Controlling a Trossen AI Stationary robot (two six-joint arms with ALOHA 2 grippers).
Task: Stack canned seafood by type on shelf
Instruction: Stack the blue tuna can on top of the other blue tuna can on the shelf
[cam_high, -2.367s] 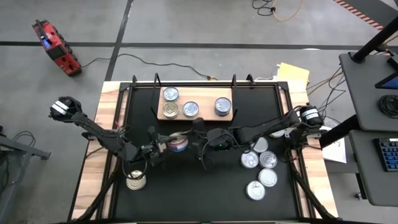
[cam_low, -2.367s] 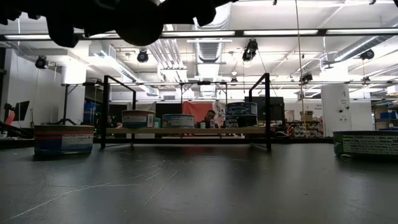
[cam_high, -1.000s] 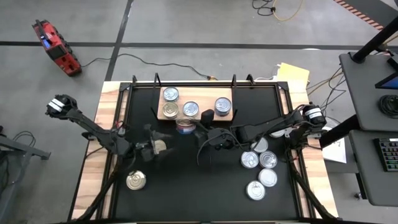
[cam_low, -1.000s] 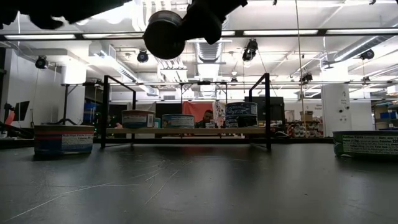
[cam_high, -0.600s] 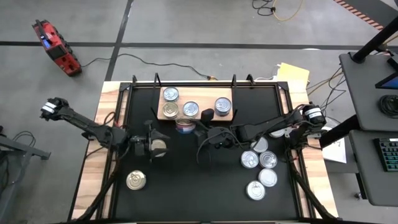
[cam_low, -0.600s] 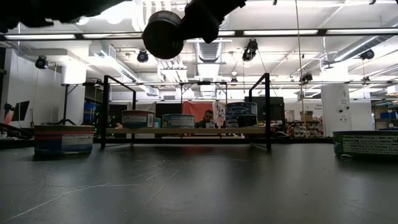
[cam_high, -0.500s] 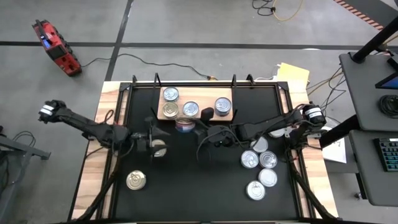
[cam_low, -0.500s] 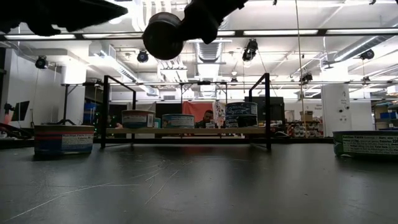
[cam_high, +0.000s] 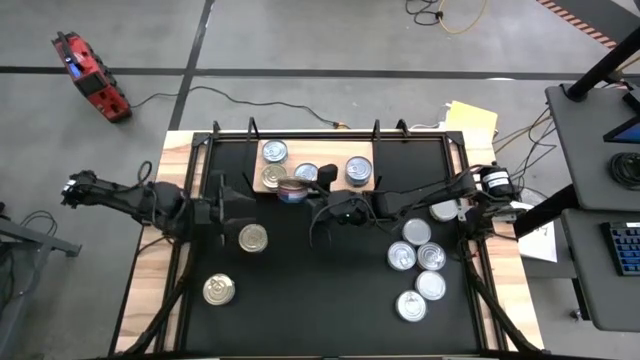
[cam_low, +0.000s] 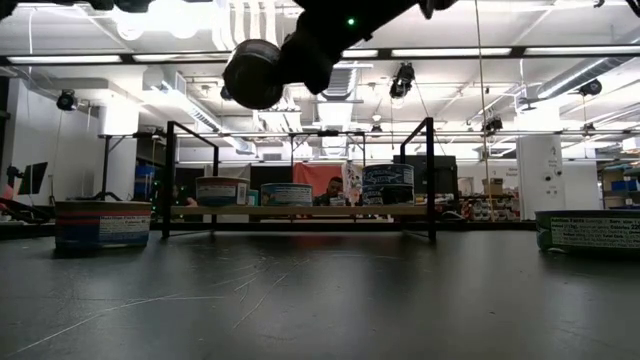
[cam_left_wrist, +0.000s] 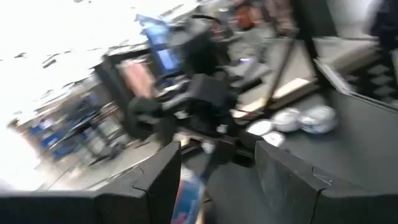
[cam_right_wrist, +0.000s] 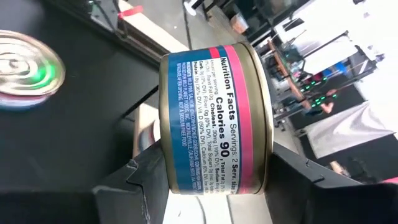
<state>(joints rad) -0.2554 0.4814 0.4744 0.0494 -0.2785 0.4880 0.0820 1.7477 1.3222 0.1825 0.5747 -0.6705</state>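
The wooden shelf (cam_high: 328, 150) stands at the table's far middle with several cans on it, such as a blue-labelled one (cam_high: 358, 170). My right gripper (cam_high: 303, 194) is shut on a can with a blue and pink label (cam_right_wrist: 214, 118), held over the shelf's near edge (cam_low: 253, 73). My left gripper (cam_high: 238, 207) is drawn back toward the table's left. It stands open with nothing between its fingers (cam_left_wrist: 217, 183). A gold-topped can (cam_high: 253, 237) sits flat on the table just beside it, untouched. My right gripper pinches the can by its two flat ends (cam_right_wrist: 166, 155), one finger on each end, with the label facing the wrist camera. The fingers come about level from the table's right side. The can is lifted clear of table and shelf, a little tilted.
A second gold-topped can (cam_high: 219, 290) stands near the table's front left. Several silver-topped cans (cam_high: 417, 258) cluster on the right half. A black metal frame (cam_low: 300, 130) rises around the shelf. The table's near middle is bare black surface.
My right gripper has carried the can toward the far edge, up to the shelf's near edge. My left gripper has pulled back toward the table's left edge and risen, leaving the gold-topped can where it lay.
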